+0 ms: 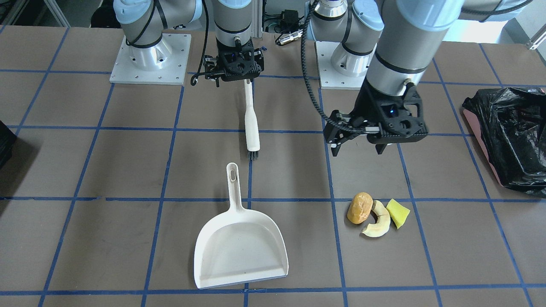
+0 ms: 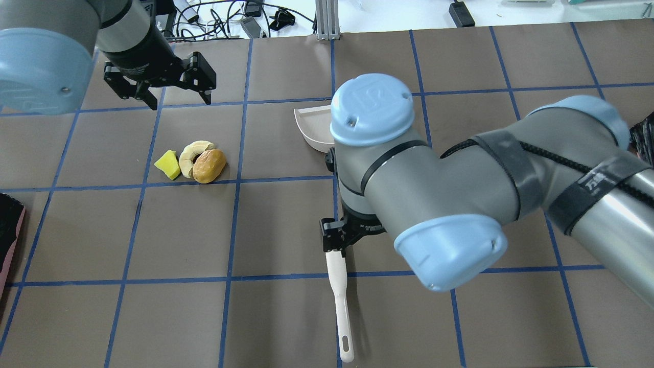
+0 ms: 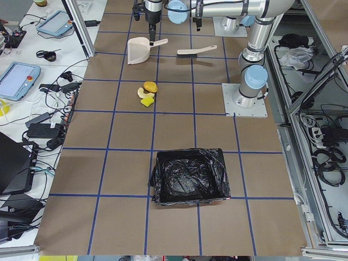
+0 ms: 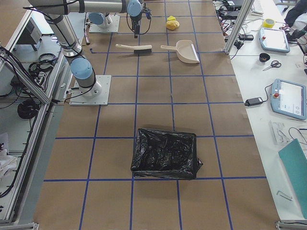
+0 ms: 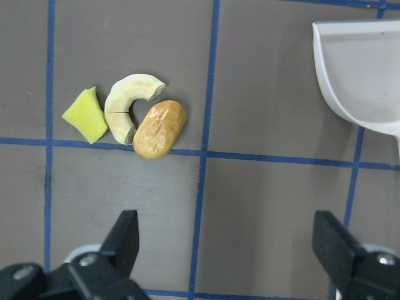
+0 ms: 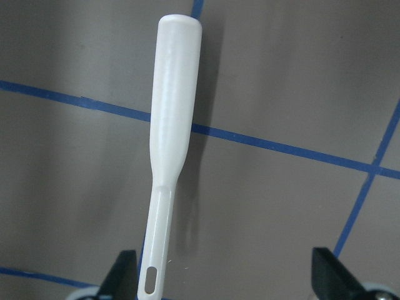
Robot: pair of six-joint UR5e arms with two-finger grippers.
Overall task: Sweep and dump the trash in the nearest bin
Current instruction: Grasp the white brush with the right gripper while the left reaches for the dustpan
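Black-lined bin [image 3: 187, 202] nearest, trash [image 3: 148, 93] beyond

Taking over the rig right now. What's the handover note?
Left gripper open, empty, hovering near the trash.
Right gripper open over the handle of the brush, nothing gripped.
Dustpan lies empty beside the brush; bin sits beyond the trash on the robot's left.
Done: nothing swept yet.
Left: grasp brush and dustpan, sweep, dump.
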